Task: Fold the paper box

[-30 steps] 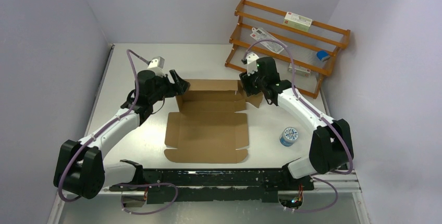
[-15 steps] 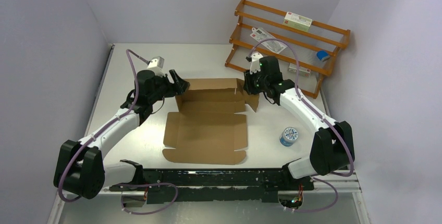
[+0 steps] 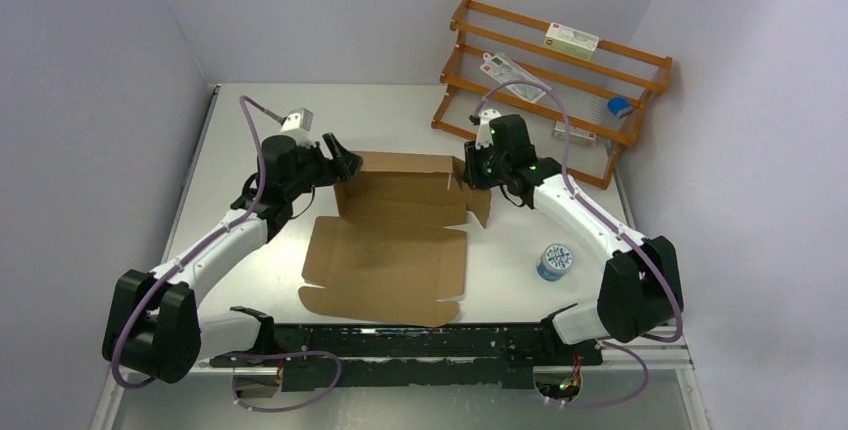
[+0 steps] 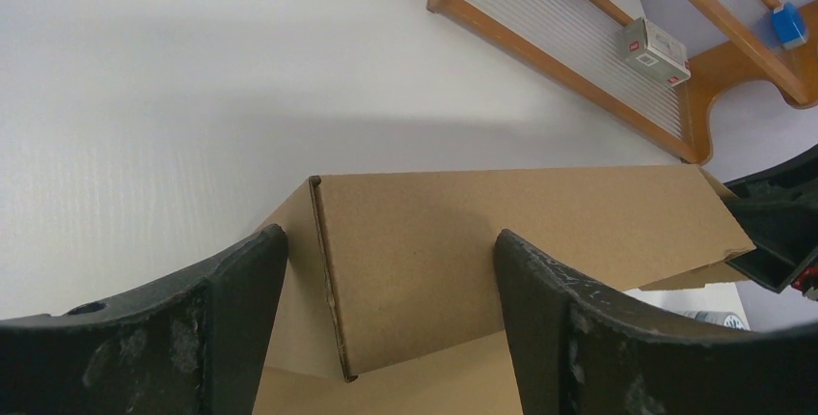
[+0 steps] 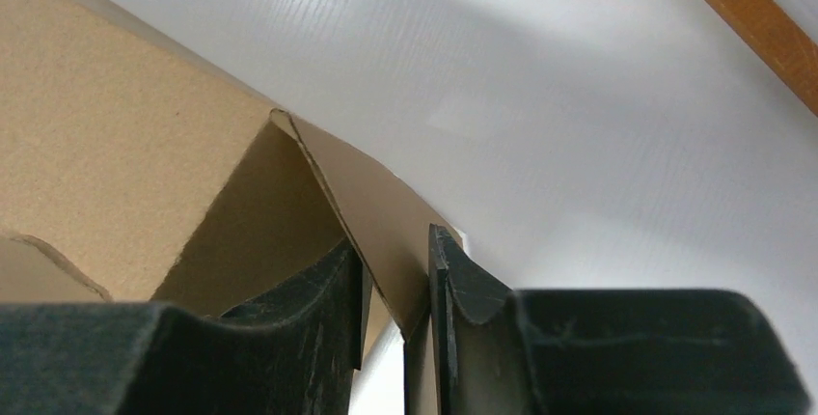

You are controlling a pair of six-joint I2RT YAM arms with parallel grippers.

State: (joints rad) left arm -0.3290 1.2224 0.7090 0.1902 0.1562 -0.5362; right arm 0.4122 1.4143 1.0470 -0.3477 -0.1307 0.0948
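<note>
Standing behind the two arms, you see the plain brown corrugated cardboard mailer box in the middle of the white counter, half made. Its far panel is raised as a low wall running left to right, while the broad flat panel with rounded tabs lies on the near side, toward the arm bases. The right pincer is pressed onto the thin side flap at the wall's right end, card loose between both fingers, so that end is not held. The left pincer is spread wide at the opposite end, its fingers straddling the wall's left corner. From the wrist view they look clear of the card, though I cannot say for sure that neither grazes it. The next fold, I'd judge, turns on this: the wall's long axis lies straight across between the two pincers, and the unheld left flap sits right before the left pincer, much the nearer arm to it. An orange wooden rack and a small round blue-and-white tin stand well apart on the right.
</note>
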